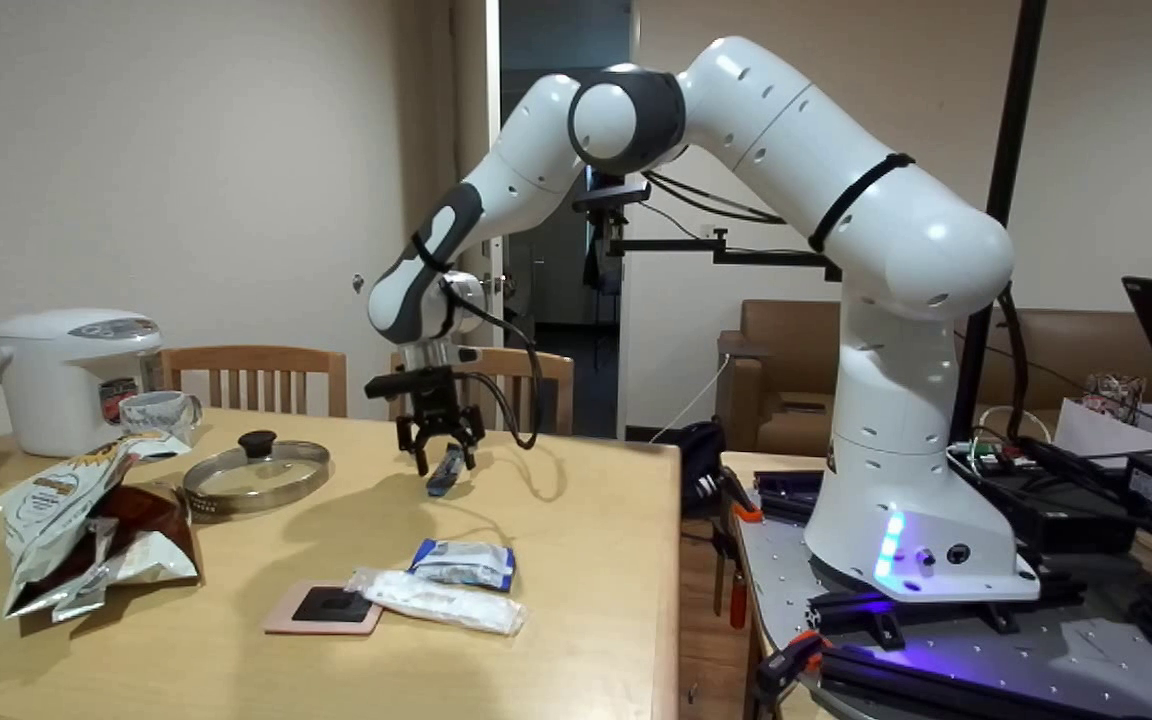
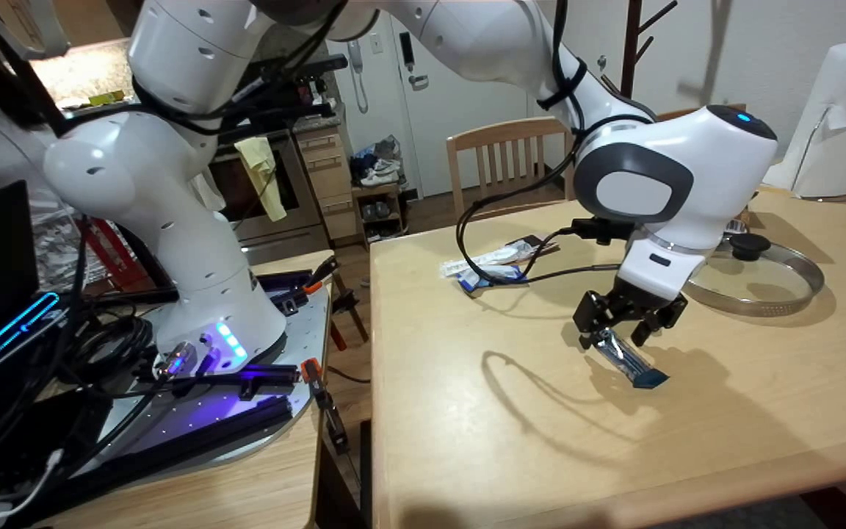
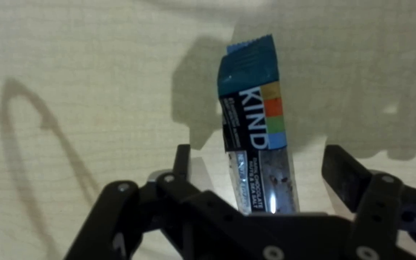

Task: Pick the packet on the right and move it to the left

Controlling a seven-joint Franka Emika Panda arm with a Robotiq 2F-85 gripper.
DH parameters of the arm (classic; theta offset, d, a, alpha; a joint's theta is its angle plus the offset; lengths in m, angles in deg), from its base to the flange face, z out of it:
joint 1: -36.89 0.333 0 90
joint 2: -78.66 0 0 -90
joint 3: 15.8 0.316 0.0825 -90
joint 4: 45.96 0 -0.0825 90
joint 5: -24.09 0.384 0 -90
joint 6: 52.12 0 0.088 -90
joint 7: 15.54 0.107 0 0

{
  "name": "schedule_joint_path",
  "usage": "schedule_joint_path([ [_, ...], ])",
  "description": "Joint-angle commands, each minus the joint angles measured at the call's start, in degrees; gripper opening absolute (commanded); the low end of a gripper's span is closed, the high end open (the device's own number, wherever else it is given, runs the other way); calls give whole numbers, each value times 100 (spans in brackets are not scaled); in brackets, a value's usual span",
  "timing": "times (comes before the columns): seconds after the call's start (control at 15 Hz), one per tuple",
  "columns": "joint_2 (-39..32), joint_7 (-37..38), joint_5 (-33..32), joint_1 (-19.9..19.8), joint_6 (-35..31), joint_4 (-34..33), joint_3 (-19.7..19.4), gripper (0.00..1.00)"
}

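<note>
Several things line the left of the desk point(image 1: 586, 530) in an exterior view: a white electric pot point(image 1: 76, 380), a silvery bag point(image 1: 101, 540), a mug point(image 1: 158, 412) and a glass pan lid point(image 1: 256, 475). Next comes a pink square point(image 1: 283, 615) bearing a black piece point(image 1: 331, 605), then a white packet point(image 1: 441, 602) whose end overlaps the square, and just behind it a blue-edged packet point(image 1: 463, 563). I judge none of these to be the target.

Farther back, the bar packet point(image 3: 256, 124) marked KIND seems to lie on the desk beneath the gripper point(image 3: 258, 159). The wrist view shows one finger point(image 3: 182, 162) to the left of the wrapper and its mate to the right, with a gap on either side: the gripper is released and grips nothing. I take this bar as the packet on the right, and the step in hand as the last of the approach; lift and carry are undone.

The next move calls for lowering further, if the tips are above the bar (I cannot tell their exact height), then drawing the fingers together across its narrow width and raising it. If "left" means the robot's own, the carry would head toward the other two packets' side.
</note>
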Motion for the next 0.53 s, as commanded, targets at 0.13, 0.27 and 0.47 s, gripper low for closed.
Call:
schedule_joint_path([
  [0.13,-191,92,-95,-32,55,-232,30,47],
  [0.27,-200,79,-87,-39,34,-240,36,34],
  [0.47,-213,51,-60,-57,0,-236,55,16],
])
